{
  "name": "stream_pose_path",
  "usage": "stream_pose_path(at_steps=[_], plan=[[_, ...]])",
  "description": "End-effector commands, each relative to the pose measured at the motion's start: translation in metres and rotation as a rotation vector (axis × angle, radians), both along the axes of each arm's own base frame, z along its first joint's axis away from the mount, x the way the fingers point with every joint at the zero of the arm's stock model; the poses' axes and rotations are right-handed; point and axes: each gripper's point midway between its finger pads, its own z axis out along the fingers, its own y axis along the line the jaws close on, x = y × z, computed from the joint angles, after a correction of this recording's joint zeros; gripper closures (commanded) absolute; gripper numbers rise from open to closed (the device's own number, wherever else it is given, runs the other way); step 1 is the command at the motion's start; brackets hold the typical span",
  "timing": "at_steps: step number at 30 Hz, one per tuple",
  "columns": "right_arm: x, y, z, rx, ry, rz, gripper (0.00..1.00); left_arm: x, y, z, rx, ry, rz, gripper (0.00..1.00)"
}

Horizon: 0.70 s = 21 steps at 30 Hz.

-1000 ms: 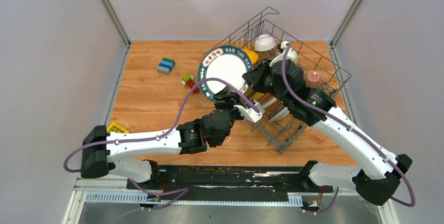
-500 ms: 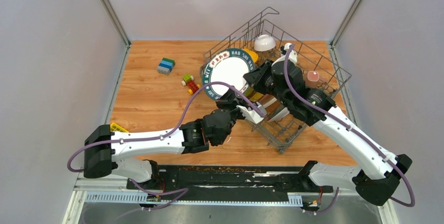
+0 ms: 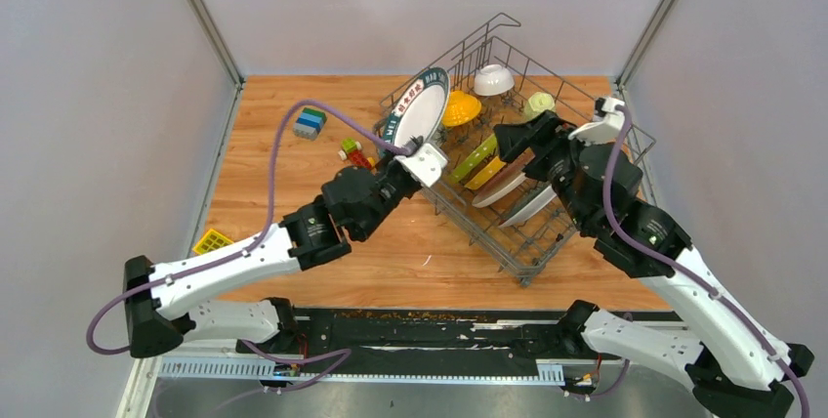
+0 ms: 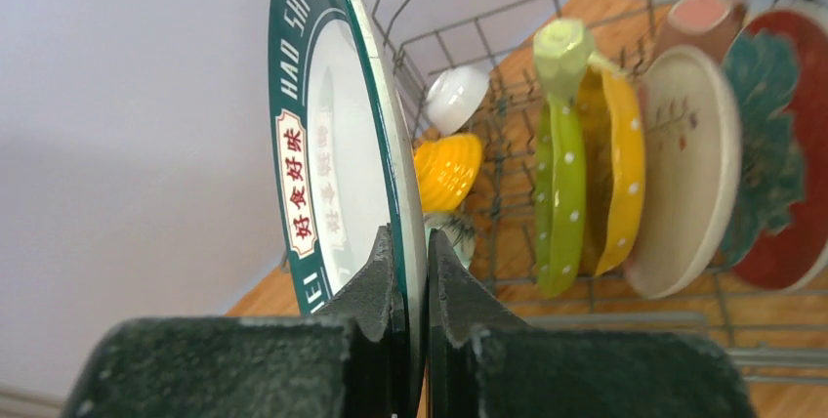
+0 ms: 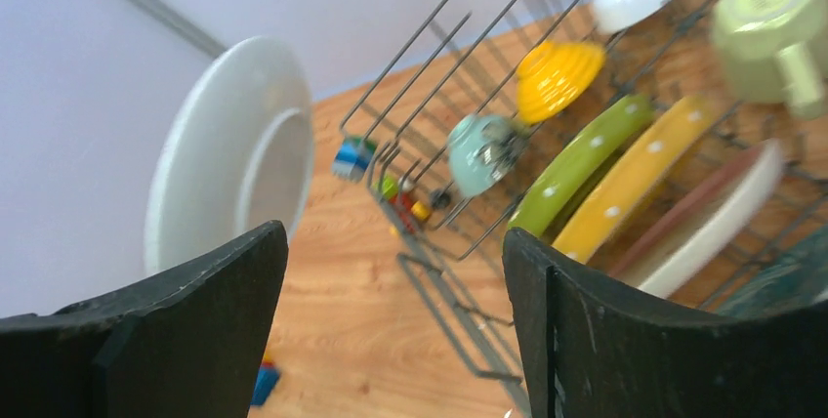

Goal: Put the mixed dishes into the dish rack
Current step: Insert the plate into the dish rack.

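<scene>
At the left end of the dish rack [image 3: 517,252] the left hand [image 3: 422,159] holds a large green-rimmed plate [image 3: 422,105] upright on its edge, raised above the wooden surface [image 3: 244,145]. Its two fingers [image 4: 376,271] are pressed on the lower rim of this plate, one on the white face and one on the back, as the left wrist view shows clearly. The rim carries white letters and a cream label with red characters. Whether the plate stands inside the wires or just outside them, I cannot tell. The right hand [image 3: 522,135] hangs over the middle of the rack, with its fingers spread wide and nothing between them. In the right wrist view the white back of the plate appears beyond one finger. Inside the rack several dishes stand in a row between the tines: a lime-green dotted plate [image 4: 557,193], a yellow plate [image 4: 620,174] close beside it, then a cream plate [image 4: 683,164] with a leaf drawing and a red and teal plate [image 4: 781,164]. A yellow bowl [image 3: 461,107] and a white bowl [image 3: 494,78] sit at the far end, a pale-green mug [image 3: 537,103] is near them, and a teal mug [image 5: 483,149] sits low beside the yellow bowl. On the surface to the left of the rack lie a blue and green block [image 3: 310,122], some small coloured pieces [image 3: 351,151] and a yellow piece [image 3: 215,240].
</scene>
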Motion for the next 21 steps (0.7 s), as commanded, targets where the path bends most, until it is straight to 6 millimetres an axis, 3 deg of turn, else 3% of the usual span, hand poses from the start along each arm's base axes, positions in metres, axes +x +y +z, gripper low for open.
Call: stream_pose_path(at_steps=[1,8,12,17,21], plan=[[0.015,-0.051,0.003,-0.141,-0.05,-0.235,0.16,-0.02,-0.003,0.074,-0.331,0.062,-0.193,1.0],[0.043,-0.115,-0.008,-0.343,0.065,-0.474,0.08,-0.065,-0.041,0.095,-0.479,0.285,-0.498,1.0],[0.053,-0.159,-0.015,-0.371,0.135,-0.574,0.06,-0.098,-0.063,0.101,-0.53,0.402,-0.7,1.0],[0.043,-0.214,-0.025,-0.363,0.179,-0.708,0.04,-0.124,-0.091,0.105,-0.581,0.506,-0.904,1.0],[0.03,-0.234,-0.011,-0.355,0.145,-0.744,0.04,-0.125,-0.115,0.094,-0.605,0.589,-0.966,1.0]])
